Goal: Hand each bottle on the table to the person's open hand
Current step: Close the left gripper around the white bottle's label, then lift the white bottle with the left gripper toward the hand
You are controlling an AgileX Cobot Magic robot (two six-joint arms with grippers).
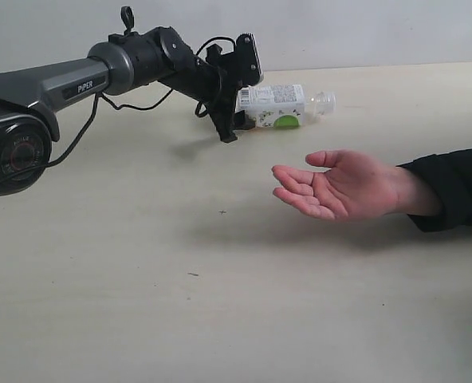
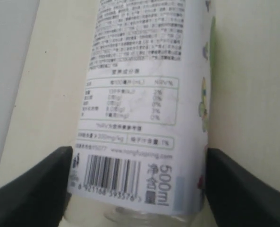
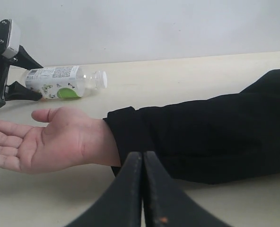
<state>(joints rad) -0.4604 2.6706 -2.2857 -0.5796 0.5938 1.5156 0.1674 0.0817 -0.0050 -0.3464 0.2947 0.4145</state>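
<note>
bare table (image 1: 140, 311) fills the foreground of the exterior view, and over it the person's hand (image 1: 341, 185) is held palm up, with nothing in it. behind the hand, near the thumb but clear of it, one bottle (image 1: 277, 104) lies on its side on the table. it is whitish with a green-marked label, and its neck points toward the wrist side of the hand. no other bottle shows in any view.

the left gripper (image 1: 241, 108) is at the bottle's base end, on the fingertip side of the hand. in the left wrist view its dark fingers (image 2: 31, 189) stand on either side of the label, right against it; whether they already pinch it i cannot tell. the right gripper (image 3: 142, 163) sits on the forearm side of the hand, fingers pressed together, empty.

the step in hand looks like the pick-up of this bottle. the next move calls for a firm squeeze on the body, a lift clear of the table, then a short carry over to the palm, letting go only once the bottle rests there.
</note>
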